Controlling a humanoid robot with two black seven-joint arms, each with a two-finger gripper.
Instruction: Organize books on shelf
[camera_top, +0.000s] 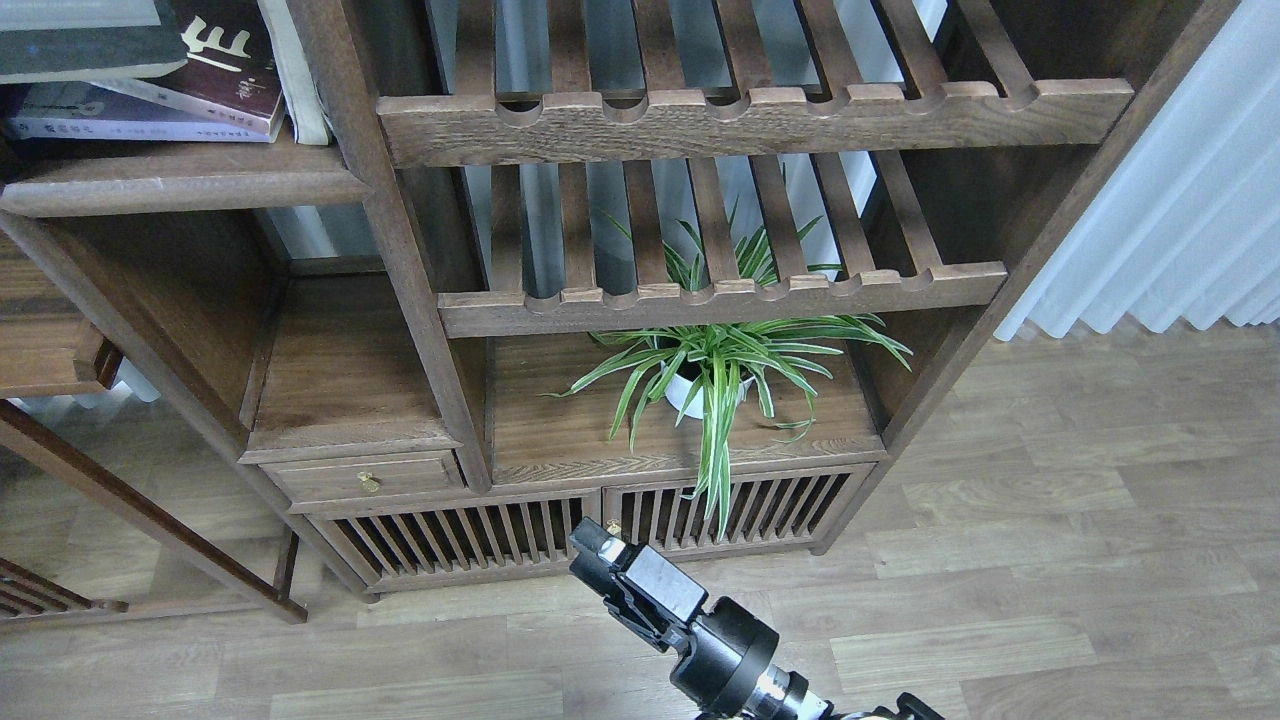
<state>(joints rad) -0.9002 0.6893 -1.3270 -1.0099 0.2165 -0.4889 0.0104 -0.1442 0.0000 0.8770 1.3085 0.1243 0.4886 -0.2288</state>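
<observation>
**Two Books Stacked at the Shelf's Front Edge**

The robot's right gripper (592, 545) hangs low in front of the cabinet, over the wood-plank floor (1050, 560) and just before the slatted doors (600, 525) at the cabinet's base. It is seen end-on and dark — whether its fingers are spread or pressed together cannot be told, and it holds nothing that shows. The left gripper is out of the picture.

Up in the cabinet's top left compartment, two books lie flat in a pile on the dark brown shelf (180, 185), near its rounded front lip. The black book (85, 45), held by the left gripper, is up in front of them, cut off by the upper left corner of the view. On top lies the maroon book (225, 70) with white characters, and at the bottom the lilac book (110, 118), its front edge facing the shelf's lip. Just beside the pile, against the upright post at the shelf's right end, stands a thin cream book (297, 80).

Lower and to the right, a potted spider plant (715, 365) sits on the board beneath two slatted racks (720, 295) — its leaves spill past that board's front edge. A white curtain (1180, 200) hangs at the right.
</observation>
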